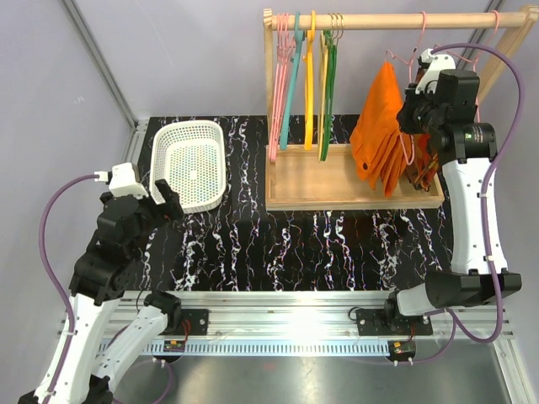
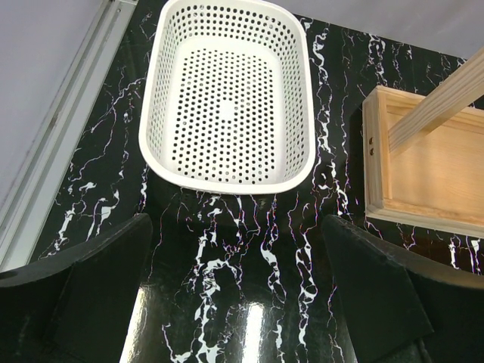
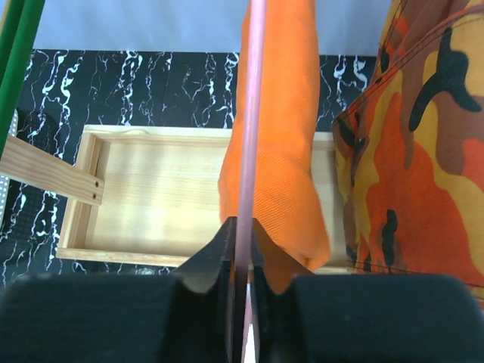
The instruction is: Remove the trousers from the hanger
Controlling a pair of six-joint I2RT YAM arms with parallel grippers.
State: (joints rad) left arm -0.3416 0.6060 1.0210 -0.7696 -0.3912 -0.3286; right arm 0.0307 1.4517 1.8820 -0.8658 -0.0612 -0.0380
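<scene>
The bright orange trousers (image 1: pixel 381 130) hang draped on a thin pink wire hanger (image 1: pixel 407 135) below the wooden rail (image 1: pixel 379 20) at the back right. In the right wrist view the trousers (image 3: pixel 276 144) hang just beyond the hanger wire (image 3: pixel 249 113). My right gripper (image 1: pixel 414 116) is shut on that pink wire, its jaws pinching it (image 3: pixel 240 231). My left gripper (image 1: pixel 164 202) is open and empty, high over the table near the white basket (image 1: pixel 190 162); its fingers (image 2: pixel 91 280) frame bare table.
A camouflage garment (image 3: pixel 412 144) hangs right of the trousers. Thicker pink, teal, yellow and green hangers (image 1: pixel 305 76) hang at the rail's left end. The rack's wooden base tray (image 1: pixel 316 181) lies below. The basket (image 2: pixel 227 91) is empty.
</scene>
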